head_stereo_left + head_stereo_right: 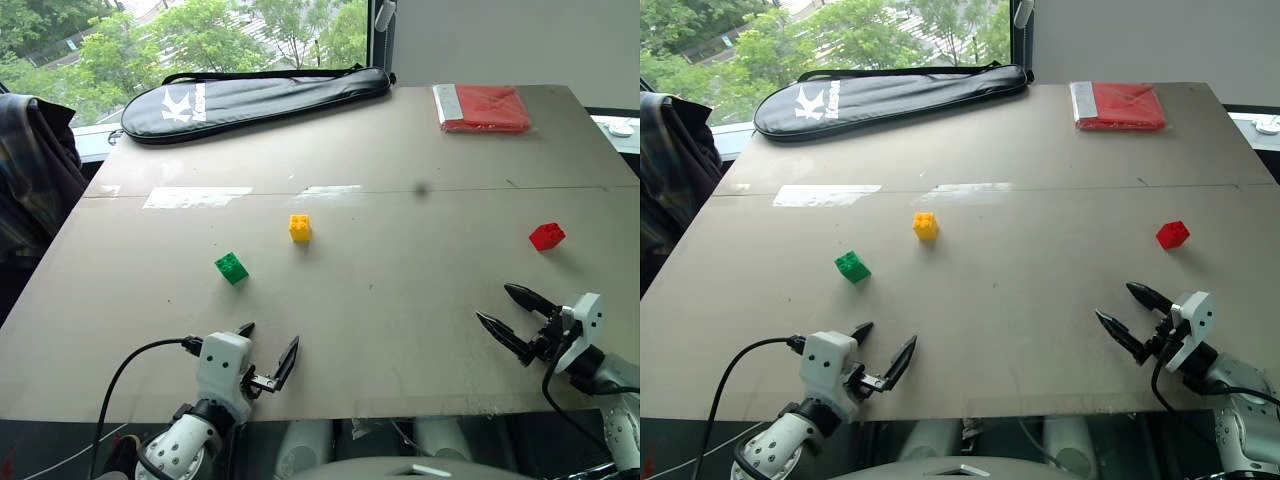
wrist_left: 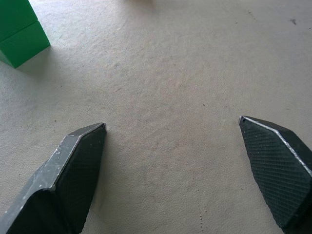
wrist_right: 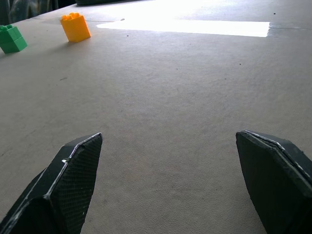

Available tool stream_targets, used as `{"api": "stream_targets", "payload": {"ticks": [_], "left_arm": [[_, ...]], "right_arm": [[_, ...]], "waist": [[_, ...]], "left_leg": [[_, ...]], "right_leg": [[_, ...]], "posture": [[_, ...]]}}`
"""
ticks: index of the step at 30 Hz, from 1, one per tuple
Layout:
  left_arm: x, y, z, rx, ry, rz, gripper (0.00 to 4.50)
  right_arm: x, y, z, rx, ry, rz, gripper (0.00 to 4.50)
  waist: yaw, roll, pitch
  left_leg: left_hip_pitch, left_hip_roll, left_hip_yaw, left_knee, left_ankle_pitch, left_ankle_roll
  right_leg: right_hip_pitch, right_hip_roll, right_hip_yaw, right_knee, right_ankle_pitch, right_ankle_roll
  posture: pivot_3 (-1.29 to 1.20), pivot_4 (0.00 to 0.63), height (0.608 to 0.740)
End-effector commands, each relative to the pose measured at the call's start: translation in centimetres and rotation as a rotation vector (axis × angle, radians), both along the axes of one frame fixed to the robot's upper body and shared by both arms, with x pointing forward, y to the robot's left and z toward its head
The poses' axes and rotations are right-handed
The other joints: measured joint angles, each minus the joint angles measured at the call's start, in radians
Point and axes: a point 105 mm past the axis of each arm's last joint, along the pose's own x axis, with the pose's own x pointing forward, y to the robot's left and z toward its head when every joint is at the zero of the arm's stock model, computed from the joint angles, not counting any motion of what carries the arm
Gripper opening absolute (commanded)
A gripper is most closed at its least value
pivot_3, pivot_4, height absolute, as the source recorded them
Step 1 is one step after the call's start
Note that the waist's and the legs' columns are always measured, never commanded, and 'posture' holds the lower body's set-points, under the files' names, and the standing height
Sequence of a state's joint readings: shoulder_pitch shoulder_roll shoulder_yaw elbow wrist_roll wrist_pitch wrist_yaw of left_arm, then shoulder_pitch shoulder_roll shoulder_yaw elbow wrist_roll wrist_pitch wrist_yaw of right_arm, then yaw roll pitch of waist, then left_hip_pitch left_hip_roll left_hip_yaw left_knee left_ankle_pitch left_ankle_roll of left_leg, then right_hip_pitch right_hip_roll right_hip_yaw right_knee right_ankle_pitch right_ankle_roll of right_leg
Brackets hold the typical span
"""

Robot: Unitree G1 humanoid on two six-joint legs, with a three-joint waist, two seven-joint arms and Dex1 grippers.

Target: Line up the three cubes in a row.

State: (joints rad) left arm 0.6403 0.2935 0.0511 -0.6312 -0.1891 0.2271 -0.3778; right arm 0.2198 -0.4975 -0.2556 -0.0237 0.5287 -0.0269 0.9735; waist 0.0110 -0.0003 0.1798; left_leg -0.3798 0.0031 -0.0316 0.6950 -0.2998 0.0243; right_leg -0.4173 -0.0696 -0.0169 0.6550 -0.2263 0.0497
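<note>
Nearest the edge, the left gripper (image 1: 268,350) and right gripper (image 1: 514,317) are both hovering spread wide with nothing in them. Further out, the green cube (image 1: 231,267) and yellow cube (image 1: 300,228) are sitting near each other, while the red cube (image 1: 546,236) is lying well apart on the right. My worry: those little bricks skidding off if a fingertip clips one. The right wrist view is catching green and yellow but not the red; the head views are showing all three.

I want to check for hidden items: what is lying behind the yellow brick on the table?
Behind the yellow brick lies bare table, then a black racket bag at the far edge. What is beneath the bag is covered.
</note>
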Motion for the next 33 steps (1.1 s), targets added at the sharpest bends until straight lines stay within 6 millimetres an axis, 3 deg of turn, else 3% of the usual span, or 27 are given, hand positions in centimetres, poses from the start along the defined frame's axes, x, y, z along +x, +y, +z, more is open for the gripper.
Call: {"api": "stream_targets", "payload": {"ticks": [1, 16, 33], "left_arm": [[-0.7, -0.6, -0.7, -0.018, 0.043, -0.020, 4.46], [-1.0, -0.7, -0.8, -0.010, 0.041, -0.050, 4.46], [0.5, -1.0, -0.7, 0.009, 0.027, -0.126, 4.46]], "right_arm": [[-0.3, -0.3, 0.6, -0.015, -0.040, -0.011, 4.50], [-1.3, -0.4, -0.7, -0.054, -0.017, 0.010, 4.50], [-2.7, -0.8, -1.2, -0.047, -0.019, -0.043, 4.50]], "waist": [[0.000, 0.000, 0.000], [0.001, -0.001, 0.000], [0.005, -0.002, -0.001]], "left_leg": [[0.000, 0.000, 0.000, 0.000, 0.000, 0.000], [0.000, 0.000, 0.000, 0.000, 0.000, 0.000], [0.000, 0.000, -0.001, 0.000, 0.000, 0.000]], "right_leg": [[0.000, 0.000, 0.000, 0.000, 0.000, 0.000], [0.000, 0.000, 0.000, 0.000, 0.000, 0.000], [0.000, 0.000, -0.001, 0.000, 0.000, 0.000]], "posture": [[0.00, 0.150, 0.707], [0.00, 0.150, 0.707], [0.00, 0.150, 0.707]]}}
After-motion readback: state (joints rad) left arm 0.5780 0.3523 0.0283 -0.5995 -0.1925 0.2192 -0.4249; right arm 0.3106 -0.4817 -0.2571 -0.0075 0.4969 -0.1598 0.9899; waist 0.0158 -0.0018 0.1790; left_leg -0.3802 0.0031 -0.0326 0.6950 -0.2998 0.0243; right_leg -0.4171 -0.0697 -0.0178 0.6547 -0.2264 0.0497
